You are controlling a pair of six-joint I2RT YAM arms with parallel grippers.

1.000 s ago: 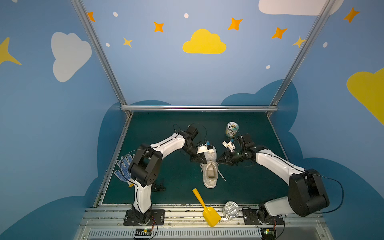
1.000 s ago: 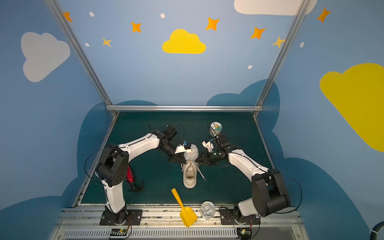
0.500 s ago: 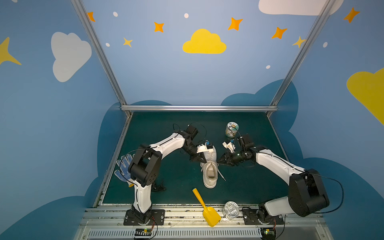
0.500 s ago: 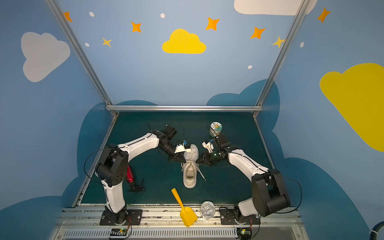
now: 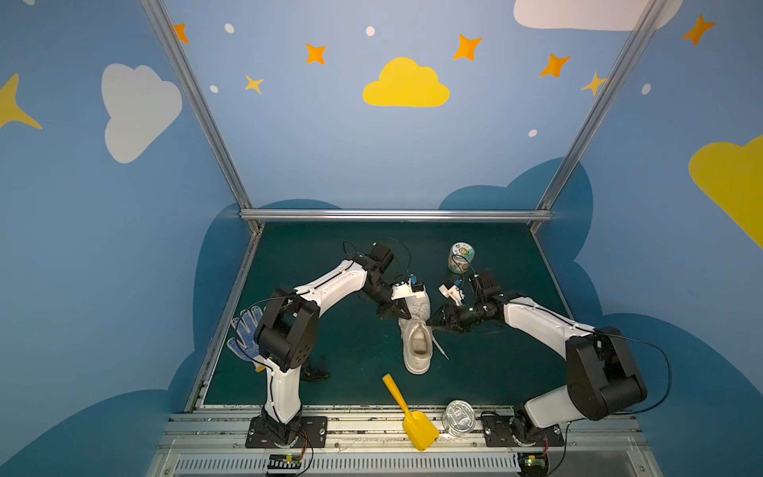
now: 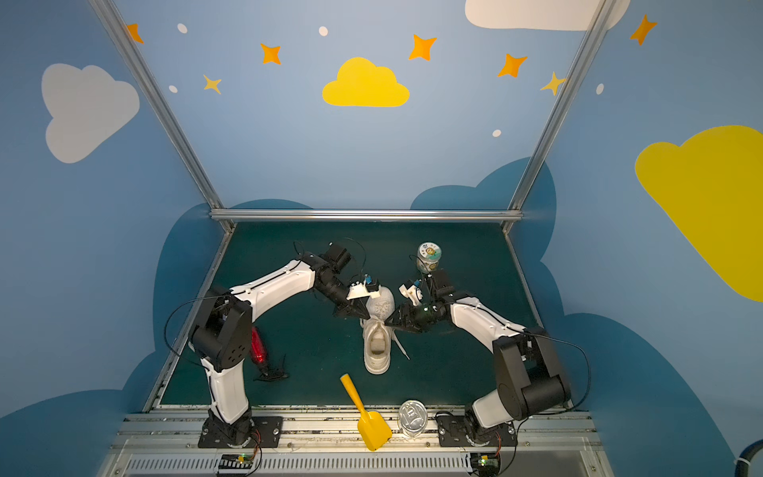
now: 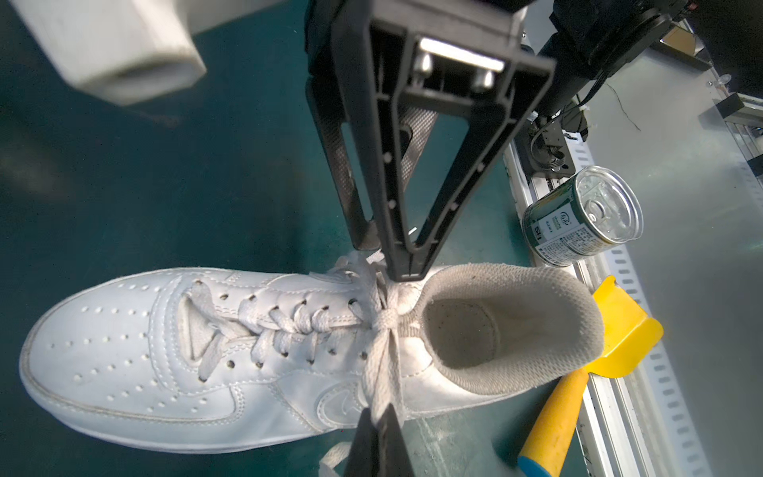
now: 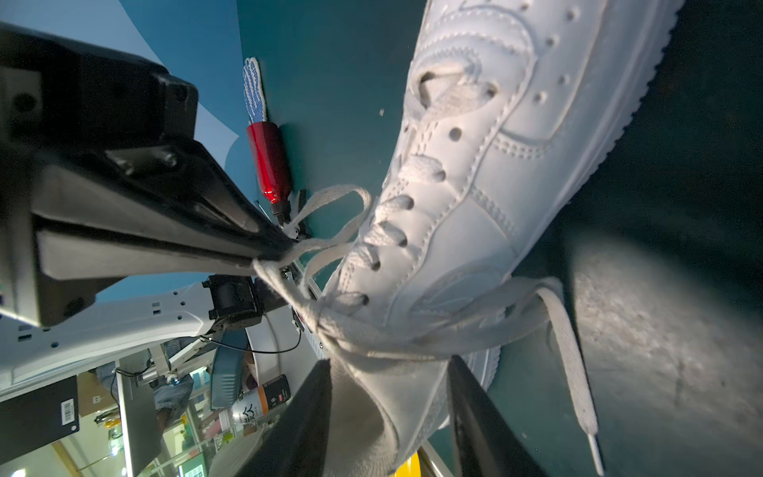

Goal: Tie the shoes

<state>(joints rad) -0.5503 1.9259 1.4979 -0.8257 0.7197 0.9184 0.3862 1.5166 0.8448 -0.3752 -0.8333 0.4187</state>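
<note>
So the white sneaker (image 5: pixel 417 338) is sitting mid-mat (image 5: pixel 351 256), toe aimed at the back wall, and both arms are hunched over it from either side, elbows out, wrists tipped down toward its top eyelets. The left gripper (image 5: pixel 398 317) is on the sneaker's left side, clenched tight on a loop of the laces (image 7: pixel 382 371). The right wrist camera shows that pinch really well. The right gripper (image 5: pixel 432 324) is on the sneaker's right side with its jaws apart, fingers (image 8: pixel 479 421) straddling the sneaker's collar and not squeezing anything. In both top views the lacing is just a white blur, but the left wrist camera shows a cinched knot (image 7: pixel 386 321) at the top eyelets. A yellow scoop (image 5: pixel 406 406) lies just in front of the sneaker's heel. Well off to the sneaker's left, a dotted glove (image 5: pixel 244 338) shows in a top view, and a red bottle (image 6: pixel 259 346) shows in a top view where the arm hides the glove.
</note>
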